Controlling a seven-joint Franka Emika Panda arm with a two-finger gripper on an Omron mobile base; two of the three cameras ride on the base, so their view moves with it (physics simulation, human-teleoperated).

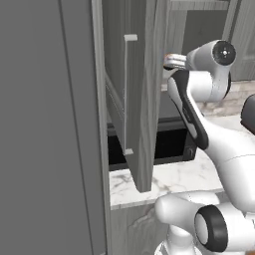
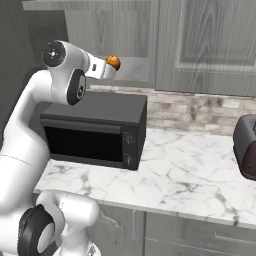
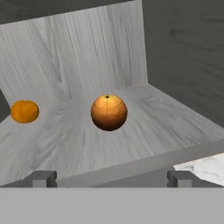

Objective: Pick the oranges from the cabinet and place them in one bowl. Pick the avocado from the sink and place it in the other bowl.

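Observation:
Two oranges lie on the shelf point(image 3: 65, 140) of the open grey cabinet point(image 1: 144, 99). The darker, brownish orange point(image 3: 109, 112) sits straight ahead of my gripper point(image 3: 111, 178), a short way in from the shelf's front edge. A brighter orange point(image 3: 24, 111) rests further left near the back wall. My fingertips point(image 3: 41, 178) stand wide apart and open at the shelf edge, touching nothing. In the right base view one orange point(image 2: 113, 62) peeks out just past my hand point(image 2: 100, 70). Bowls, avocado and sink are out of view.
The cabinet door with its pale bar handle point(image 1: 128, 94) swings out to the left of the arm. Below the cabinet a black microwave point(image 2: 95, 130) stands on the marble counter point(image 2: 190, 175). A dark toaster point(image 2: 246, 147) is at the right.

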